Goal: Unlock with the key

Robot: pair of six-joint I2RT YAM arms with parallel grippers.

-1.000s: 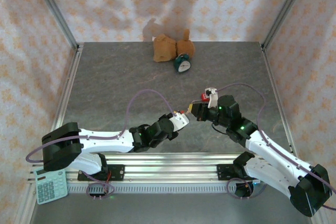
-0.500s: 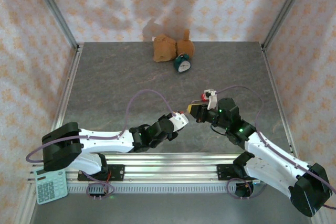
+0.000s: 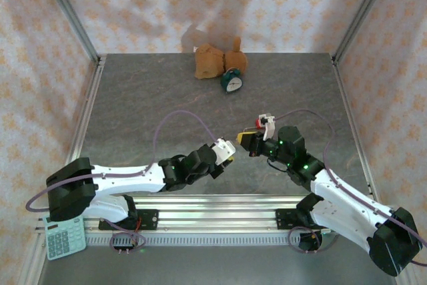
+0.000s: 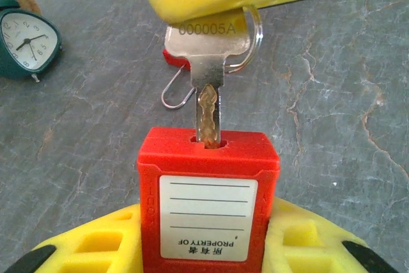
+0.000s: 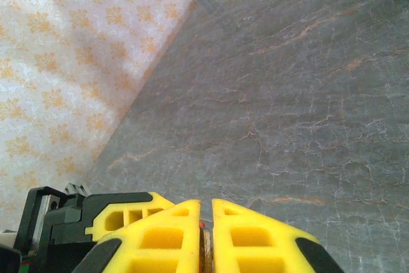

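A red padlock [image 4: 208, 202] with a white label stands upright between the yellow fingers of my left gripper [image 4: 208, 238], which is shut on it. A silver key [image 4: 208, 62] stamped 000005A, on a wire ring, has its blade [image 4: 209, 116] partly down in the keyhole on the padlock's top. My right gripper [image 5: 204, 212] is shut on the key's head; the key's edge [image 5: 203, 250] shows between its pads. In the top view the left gripper [image 3: 228, 149] and the right gripper [image 3: 245, 139] meet tip to tip at mid-table.
A teal alarm clock [image 3: 231, 82] and a brown stuffed toy [image 3: 212, 61] lie at the back of the table. A calculator [image 3: 65, 237] sits off the near left corner. Patterned walls and metal rails [image 3: 83, 121] ring the grey table.
My right gripper has shifted a little left towards the left gripper. The left arm has drawn back slightly left, still holding the padlock.
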